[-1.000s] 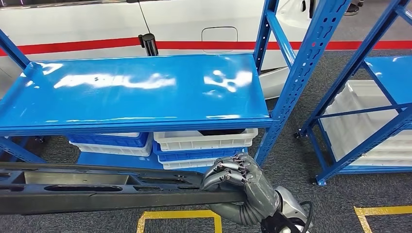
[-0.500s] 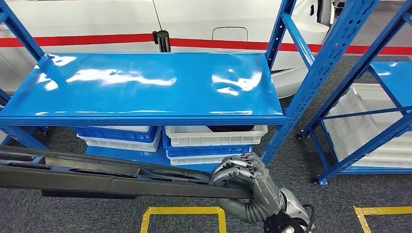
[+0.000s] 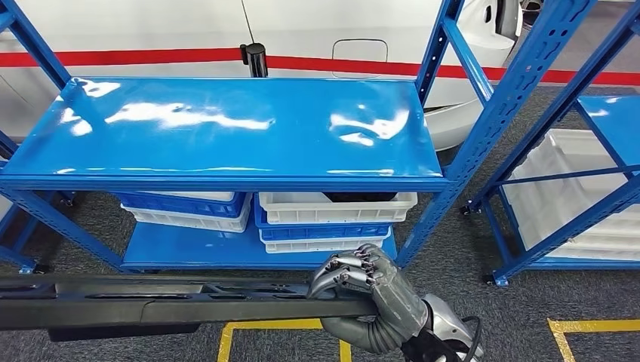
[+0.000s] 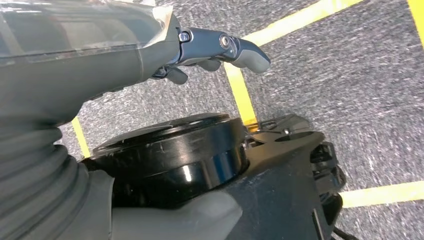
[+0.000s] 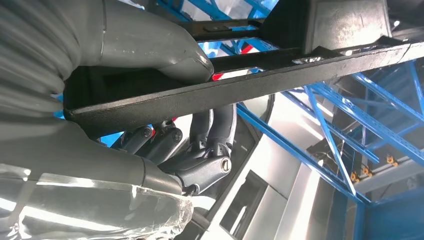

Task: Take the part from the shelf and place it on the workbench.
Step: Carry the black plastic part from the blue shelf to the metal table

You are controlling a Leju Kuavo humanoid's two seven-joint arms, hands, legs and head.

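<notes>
1. The long black metal frame part (image 3: 151, 305) hangs below the blue steel shelf (image 3: 226, 128), held at one end; it could swing into the uprights.
2. The right hand (image 3: 362, 290) has fingers (image 5: 165, 145) clamped on it; leverage may loosen them.
3. The left hand (image 4: 100, 55): fingers apart, holding nothing.

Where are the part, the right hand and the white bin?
part (image 3: 151, 302), head view, on the middle of the long black bar.
right hand (image 3: 362, 283), head view, on the fingers curled over the part's end.
white bin (image 3: 336, 207), head view, on its front wall under the blue shelf.
</notes>
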